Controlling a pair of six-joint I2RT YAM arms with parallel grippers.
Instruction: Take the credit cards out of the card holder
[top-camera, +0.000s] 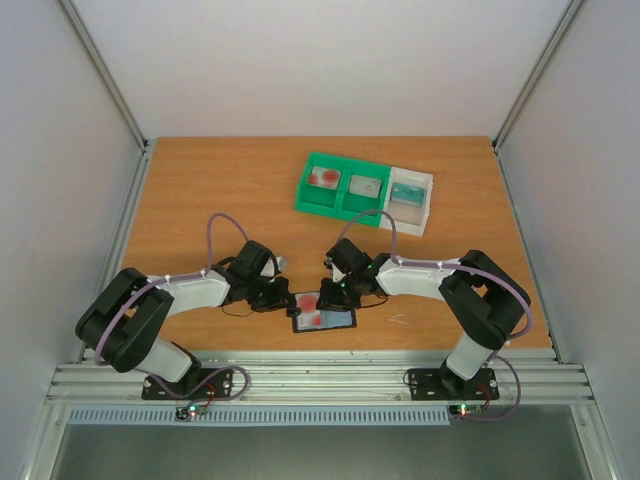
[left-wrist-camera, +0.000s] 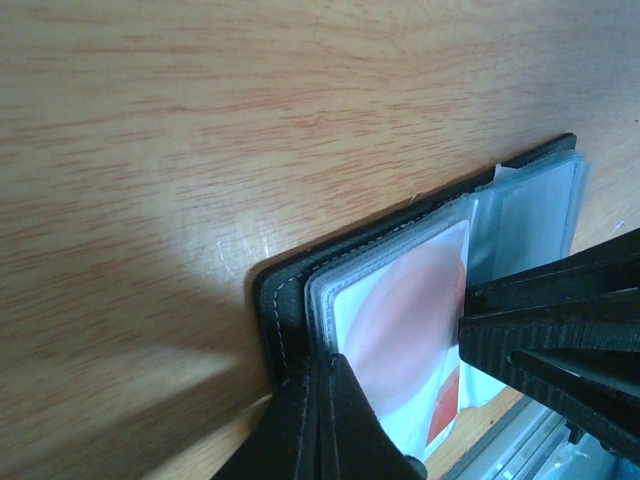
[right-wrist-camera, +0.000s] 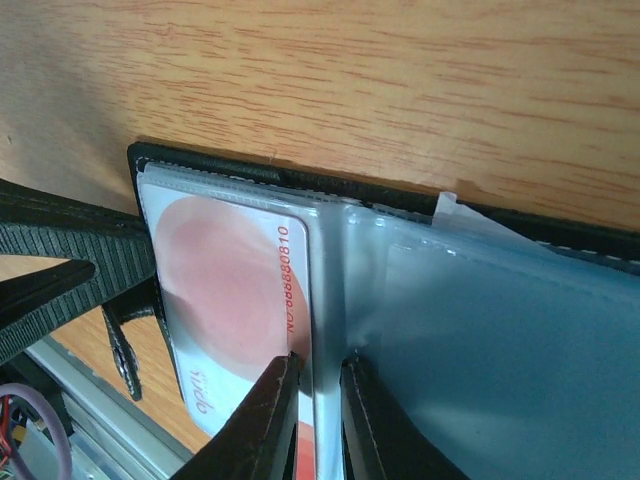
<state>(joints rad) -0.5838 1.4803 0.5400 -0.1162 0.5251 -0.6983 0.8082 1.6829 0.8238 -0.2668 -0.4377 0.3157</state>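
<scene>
From above, the card holder (top-camera: 345, 321) is partly covered by the left gripper (top-camera: 288, 299) and right gripper (top-camera: 323, 298); what lies in the green tray (top-camera: 303, 192) is too small to be identified; whether the credit card (right-wrist-camera: 225, 290) or only its sleeve is pinched cannot be told.

A wooden worktop (top-camera: 200, 180) stands between plain white walls (top-camera: 60, 150). Toward its far right, a green compartment tray (top-camera: 335, 213) lies slightly askew, a white tray (top-camera: 428, 195) touching its right end. A ribbed metal rail (top-camera: 320, 378) lines the near edge.
</scene>
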